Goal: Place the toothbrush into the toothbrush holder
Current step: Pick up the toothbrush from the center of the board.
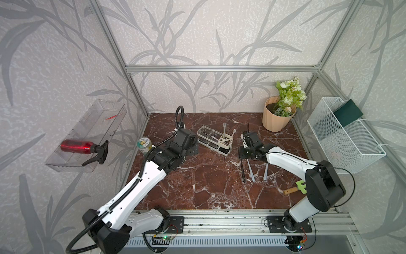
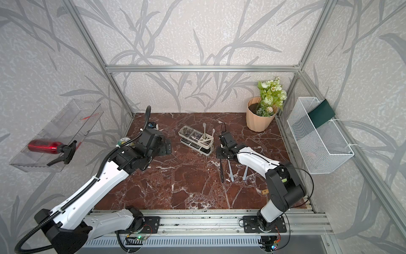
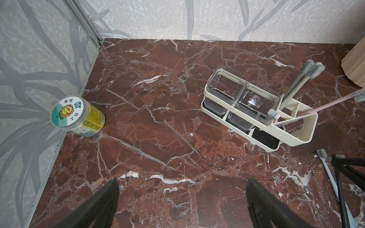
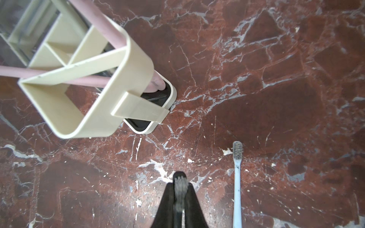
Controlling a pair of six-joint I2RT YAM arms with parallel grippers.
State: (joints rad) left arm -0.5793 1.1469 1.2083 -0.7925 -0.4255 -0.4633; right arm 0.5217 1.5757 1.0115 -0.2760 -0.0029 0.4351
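Grasp step: right pincer [image 4: 180,184] clamped on head of black toothbrush [image 1: 242,171], low on worktop [image 1: 197,187] near toothbrush holder [image 4: 94,127], left pincer [image 3: 182,179] spread wide, empty; next prob. needs lift, tilt upright, aim at free slot.

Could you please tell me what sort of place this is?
Likely a mock bathroom counter inside a test cell: a toothbrush holder on a marble-look top, with leaf-wallpapered panels on aluminium framing.

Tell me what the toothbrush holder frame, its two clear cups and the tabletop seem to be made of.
Toothbrush holder frame: probably moulded plastic, matte cream, rounded corners, thin even walls. Clear cups: see-through, glossy reflections; glass or acrylic, unclear which. Tabletop: red-brown with white veins, marble or a marble-print laminate.
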